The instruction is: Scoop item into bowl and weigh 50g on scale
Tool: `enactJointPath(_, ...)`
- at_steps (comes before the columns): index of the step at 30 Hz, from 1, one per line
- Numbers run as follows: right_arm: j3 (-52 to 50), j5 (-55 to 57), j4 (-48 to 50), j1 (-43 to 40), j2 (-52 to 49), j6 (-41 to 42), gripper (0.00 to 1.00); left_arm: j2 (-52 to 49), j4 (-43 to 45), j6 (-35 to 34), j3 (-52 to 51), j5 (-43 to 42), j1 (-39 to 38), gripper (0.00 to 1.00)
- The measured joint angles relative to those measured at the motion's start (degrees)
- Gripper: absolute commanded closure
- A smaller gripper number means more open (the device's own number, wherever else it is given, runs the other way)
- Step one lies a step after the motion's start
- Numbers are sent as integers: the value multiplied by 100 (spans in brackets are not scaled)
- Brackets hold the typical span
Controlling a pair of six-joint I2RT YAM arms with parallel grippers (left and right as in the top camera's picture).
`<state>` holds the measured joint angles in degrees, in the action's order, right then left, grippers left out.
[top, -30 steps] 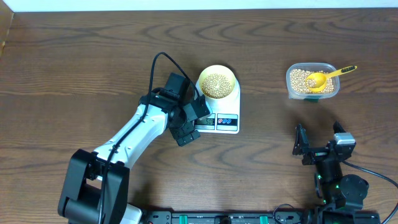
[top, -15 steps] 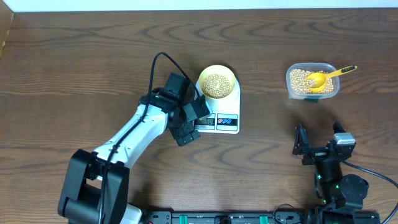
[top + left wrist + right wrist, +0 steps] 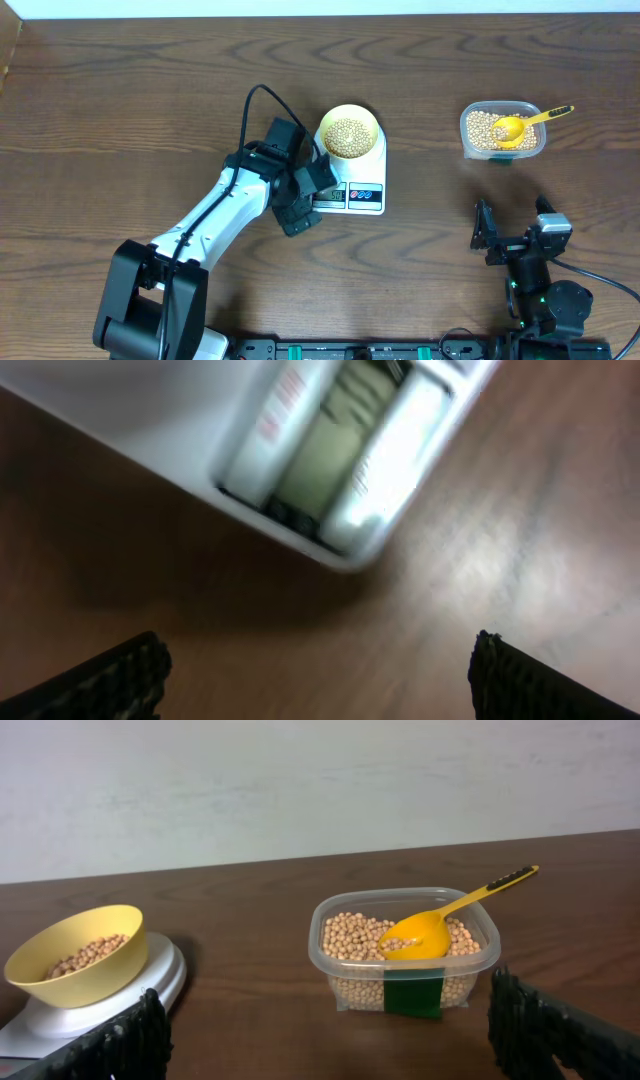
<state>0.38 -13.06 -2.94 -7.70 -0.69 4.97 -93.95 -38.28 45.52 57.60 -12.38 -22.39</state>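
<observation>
**Beans in the Bowl, Scoop Parked, Both Arms Empty-Handed**

From overhead, the scale (image 3: 365,185) sits just toward 12 o'clock of the middle of the surface (image 3: 150,100). The bowl (image 3: 372,121) is on its platform, holding a heap of beans (image 3: 348,136). The left arm reaches in from 7 o'clock. The left fingers (image 3: 308,198) are spread wide and hold nothing, right at the scale's 9 o'clock edge beside the display. I'd guess they are there for the buttons or the readout, not for the bowl. Out at 2 o'clock the clear tub (image 3: 467,113) holds more beans, and the yellow scoop (image 3: 548,114) lies in it with its handle poking over the rim toward 2 o'clock. That looks like a sensible resting place, since loose beans fall back into the tub. The right fingers (image 3: 513,225) wait at 5 o'clock, wide and empty, well apart from the tub.

The left wrist view is blurred. A corner of the scale and its display fill the top, with the finger tips wide at 7 and 5 o'clock and only bare surface between them. I cannot read the figure.

The right wrist view looks level across the surface. The tub and scoop sit straight ahead toward 12 o'clock, and the bowl on the scale is off at 9. Both finger tips frame the lower corners, gaping wide. Whether fifty grams is reached, I cannot tell.
</observation>
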Motion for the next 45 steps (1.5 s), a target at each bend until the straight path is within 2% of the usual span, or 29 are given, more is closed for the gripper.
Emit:
enactJointPath(5,0,0,-2,0,0,0,1,313,-323,2,-107,149,24,0)
enactJointPath(10,0,0,-2,0,0,0,1,1263,-535,0,-337,227,138,2)
enactJointPath(20,0,0,-2,0,0,0,1,2811,-546,4,-1606,721,505,2)
enactJointPath(26,0,0,-4,0,0,0,1,3748,-553,-26,-2398,616,507,2)
enactJointPath(32,0,2,-4,0,0,0,1,4721,87,-26,-3064,170,509,2)
enactJointPath(41,0,2,-2,0,0,0,1,6166,1637,-26,-3891,175,509,2)
enactJointPath(45,0,2,-4,0,0,0,1,6747,1956,-26,-4297,175,525,2)
